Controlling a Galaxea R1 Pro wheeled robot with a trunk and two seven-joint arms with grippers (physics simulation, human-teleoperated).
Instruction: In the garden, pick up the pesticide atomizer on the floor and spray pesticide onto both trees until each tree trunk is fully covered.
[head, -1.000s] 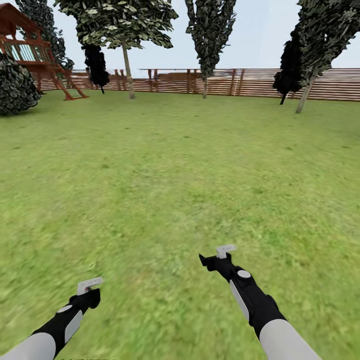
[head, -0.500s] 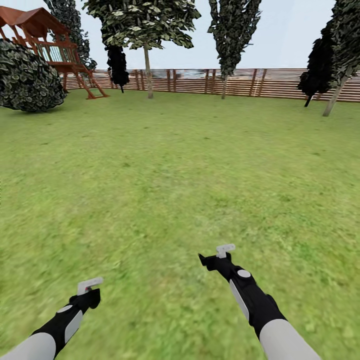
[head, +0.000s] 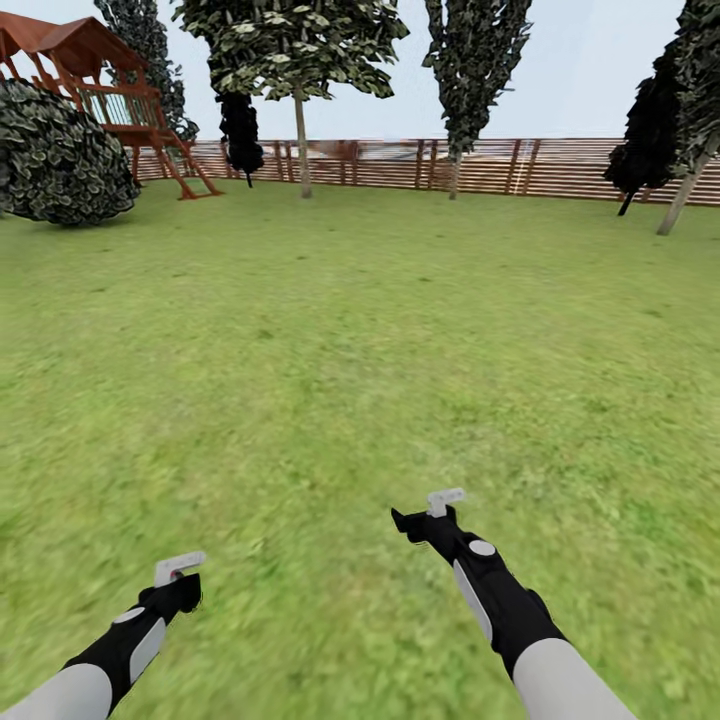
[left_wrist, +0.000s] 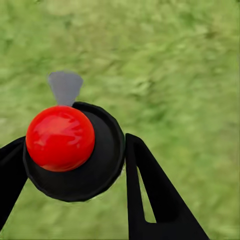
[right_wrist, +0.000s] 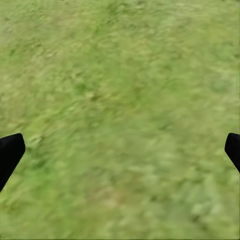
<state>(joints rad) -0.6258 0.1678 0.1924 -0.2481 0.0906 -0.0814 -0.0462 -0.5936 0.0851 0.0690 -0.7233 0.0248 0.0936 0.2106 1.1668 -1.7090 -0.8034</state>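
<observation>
In the left wrist view my left gripper is shut on the pesticide atomizer, a small dark round body with a grey nozzle and a red ball on it. In the head view the left gripper hangs low over the lawn at the lower left. My right gripper reaches forward at the lower middle. In the right wrist view its black fingertips stand wide apart, open, with only grass between them. The thick mottled tree trunks are out of view. No white specks are in the air.
The garden's brown slat fence closes the far side. A wooden playhouse and a round shrub stand far left. Thin-trunked trees line the back, and a leaning one is far right. Open grass lies ahead.
The whole head view has shifted right, so the camera has turned left: playhouse and shrub have come further into view. Both arms keep nearly the same pose.
</observation>
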